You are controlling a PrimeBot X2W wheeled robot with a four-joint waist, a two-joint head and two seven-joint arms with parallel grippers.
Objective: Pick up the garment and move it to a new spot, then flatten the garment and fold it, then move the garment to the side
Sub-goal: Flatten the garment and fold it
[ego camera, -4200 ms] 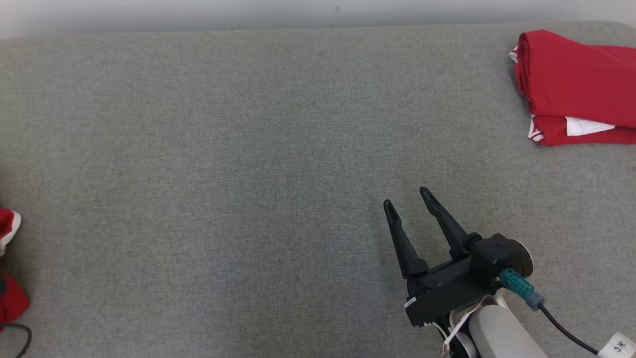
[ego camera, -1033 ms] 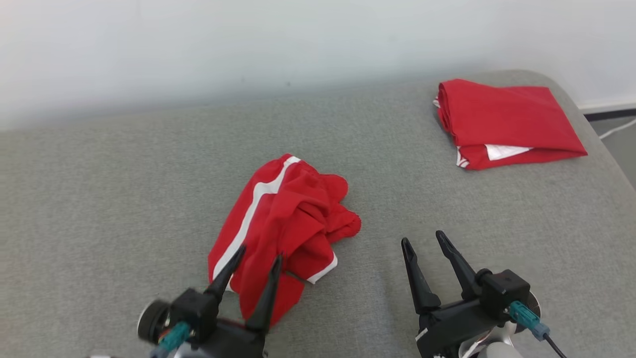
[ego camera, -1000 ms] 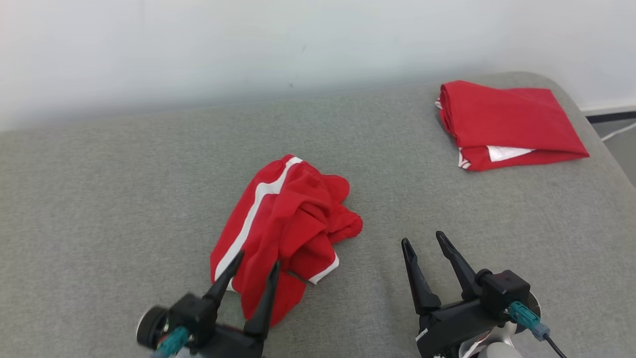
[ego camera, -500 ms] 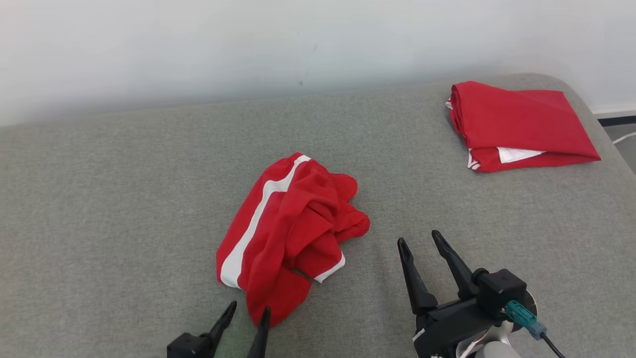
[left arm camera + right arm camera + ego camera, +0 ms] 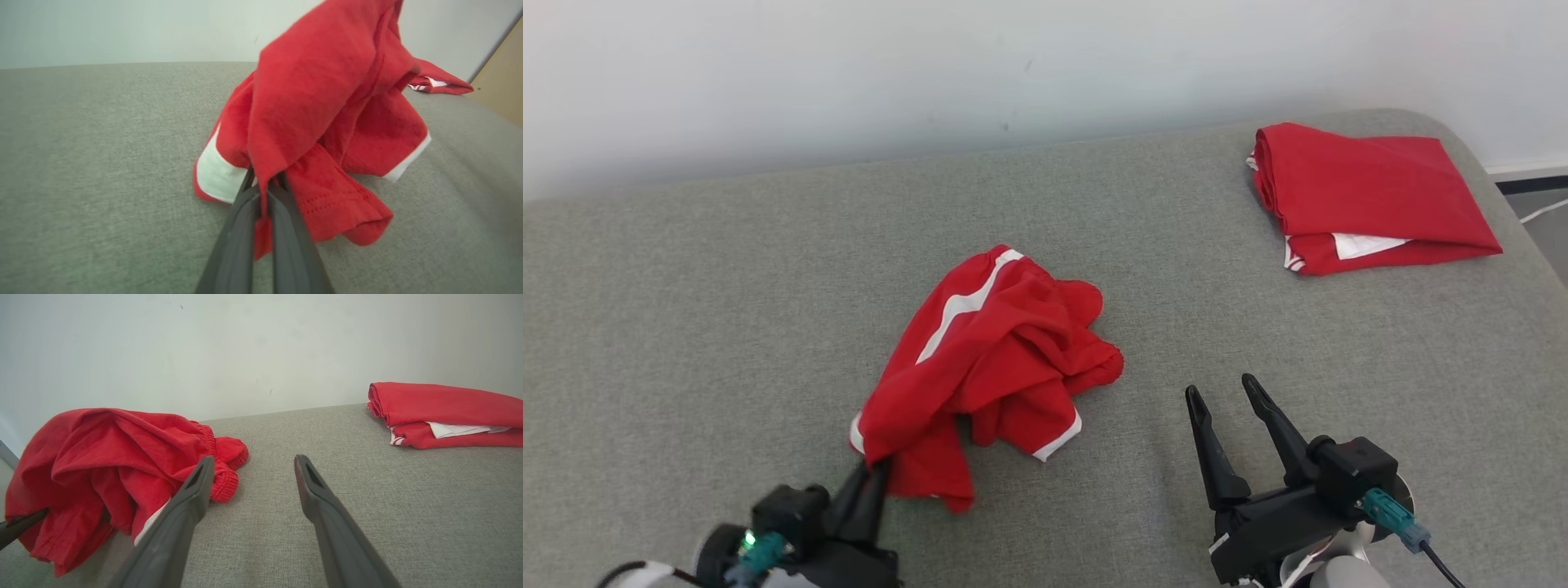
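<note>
Garment point(image 5: 992, 351) lies crumpled on the surface point(image 5: 727, 310), its near edge now pinched and lifted by the left pincer point(image 5: 872, 475), which stood wide a moment ago. The right pincer point(image 5: 1220, 386) waits wide and empty. Relocation can begin.

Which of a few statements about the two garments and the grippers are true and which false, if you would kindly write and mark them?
1. The left gripper is shut on the crumpled garment. True.
2. The right gripper holds the folded garment. False: its jaws stand open and empty, well apart from it.
3. The folded garment lies at the far right of the grey surface. True.
4. The crumpled garment is plain red all over. False: it has a white stripe and white trim.
5. The two garments touch each other. False: bare grey surface lies between them.
</note>
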